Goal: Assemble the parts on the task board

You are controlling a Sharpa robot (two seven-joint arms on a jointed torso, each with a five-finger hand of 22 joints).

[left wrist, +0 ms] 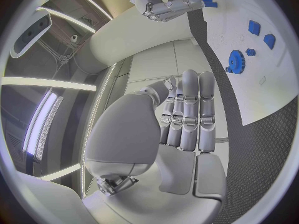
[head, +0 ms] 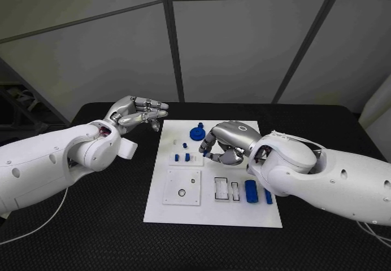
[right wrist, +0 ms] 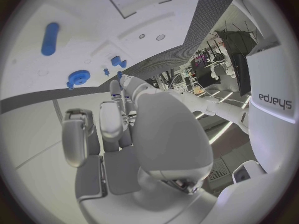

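Head view: the white task board (head: 213, 217) is seen lying mid-desk (head: 81, 237), with the blue gear (head: 198, 133) near its far edge, small blue pegs (head: 184, 157) beside it and a blue cylinder (head: 252, 191) toward its right side. Such parts are judged light, rigid and slippery, best pinched across their sides. The left hand (head: 138, 114) is held off the board's far-left corner, fingers curled on nothing, while the right hand (head: 227, 144) is hung over the gear area, crowding access; a small blue part is most likely pinched there.

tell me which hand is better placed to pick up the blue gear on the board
Probably the right hand. It hovers over the task board just beside the blue gear, fingers curled and most likely holding a small blue part. The left hand sits off the board's left edge above the black table, farther from the gear.
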